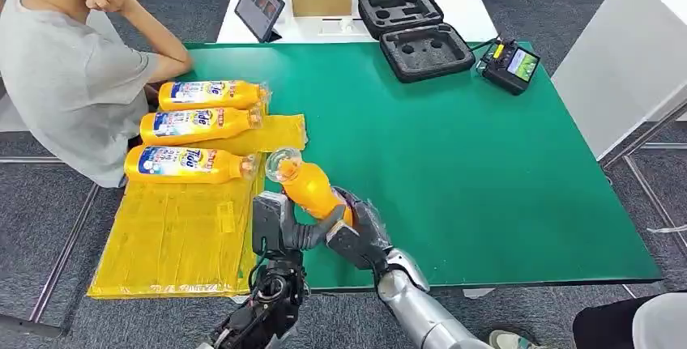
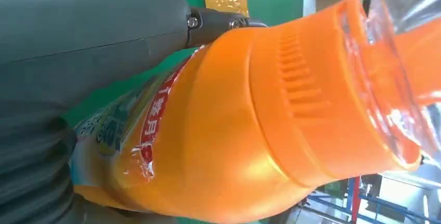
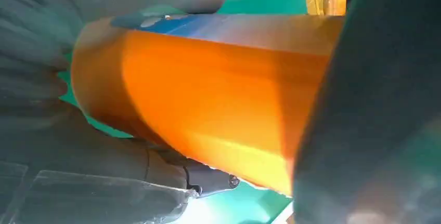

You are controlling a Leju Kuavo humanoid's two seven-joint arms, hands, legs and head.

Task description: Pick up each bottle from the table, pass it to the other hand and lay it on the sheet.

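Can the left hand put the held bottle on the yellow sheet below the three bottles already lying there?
Probably yes. The left hand is open at the bottle right beside the sheet, whose near part lies bare, though the right hand holds it.

On the table's (image 1: 486, 163) left part lies the sheet (image 1: 178, 236), reaching its near edge. Three bottles (image 1: 194, 125) lie across the sheet's far end, side by side, caps to the right. Just right of the sheet, near the near edge, a fourth bottle (image 1: 312, 187) is held above the table in the right hand, with the left hand (image 1: 279, 223) open at it. At the far right lie an open case (image 1: 417, 33) and a controller (image 1: 509, 64). A person (image 1: 65, 65) sits at the far left.
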